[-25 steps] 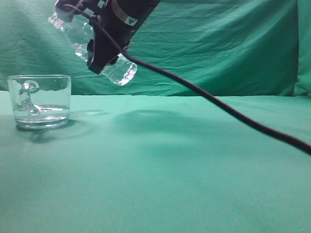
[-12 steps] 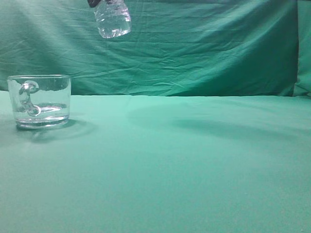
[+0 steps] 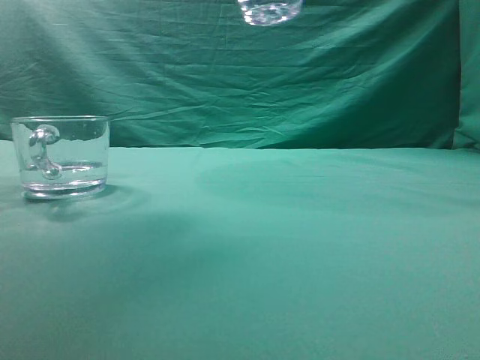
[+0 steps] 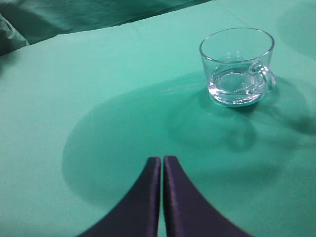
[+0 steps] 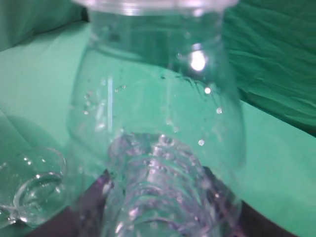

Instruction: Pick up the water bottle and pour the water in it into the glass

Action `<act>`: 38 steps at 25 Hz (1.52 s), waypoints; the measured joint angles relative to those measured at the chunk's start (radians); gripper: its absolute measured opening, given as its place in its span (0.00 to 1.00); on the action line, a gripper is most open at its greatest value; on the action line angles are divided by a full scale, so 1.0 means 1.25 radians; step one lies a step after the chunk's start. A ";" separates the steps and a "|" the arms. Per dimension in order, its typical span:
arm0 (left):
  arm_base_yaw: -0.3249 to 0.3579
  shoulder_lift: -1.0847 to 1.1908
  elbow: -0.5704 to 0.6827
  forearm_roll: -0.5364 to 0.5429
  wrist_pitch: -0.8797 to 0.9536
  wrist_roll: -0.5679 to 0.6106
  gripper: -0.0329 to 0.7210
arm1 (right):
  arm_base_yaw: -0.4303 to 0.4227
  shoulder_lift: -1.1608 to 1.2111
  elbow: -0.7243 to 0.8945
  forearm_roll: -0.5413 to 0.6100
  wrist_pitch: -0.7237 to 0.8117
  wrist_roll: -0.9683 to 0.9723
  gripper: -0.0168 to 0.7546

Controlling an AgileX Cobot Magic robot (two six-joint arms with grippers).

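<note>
While water bottle hangs high, glass sits on worktop.
Left hand pressed together, empty; right hand pinching the bottle.

No words, numbers or signs to read anywhere. Nothing printed on the clear water bottle, nothing on the glass, and nothing on the green cloth over the counter.
</note>
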 joint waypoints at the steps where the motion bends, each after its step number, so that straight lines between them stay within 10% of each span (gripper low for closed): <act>1: 0.000 0.000 0.000 0.000 0.000 0.000 0.04 | -0.024 -0.016 0.019 -0.004 -0.016 0.000 0.46; 11: 0.000 0.000 0.000 0.000 0.000 0.000 0.04 | -0.218 -0.108 0.187 0.024 -0.162 -0.145 0.46; 27: 0.000 0.000 0.000 0.000 0.000 0.000 0.04 | -0.249 -0.081 0.445 0.815 -0.229 -0.952 0.46; 38: 0.000 0.000 0.000 0.000 0.000 0.000 0.04 | -0.249 0.215 0.460 0.886 -0.585 -1.106 0.46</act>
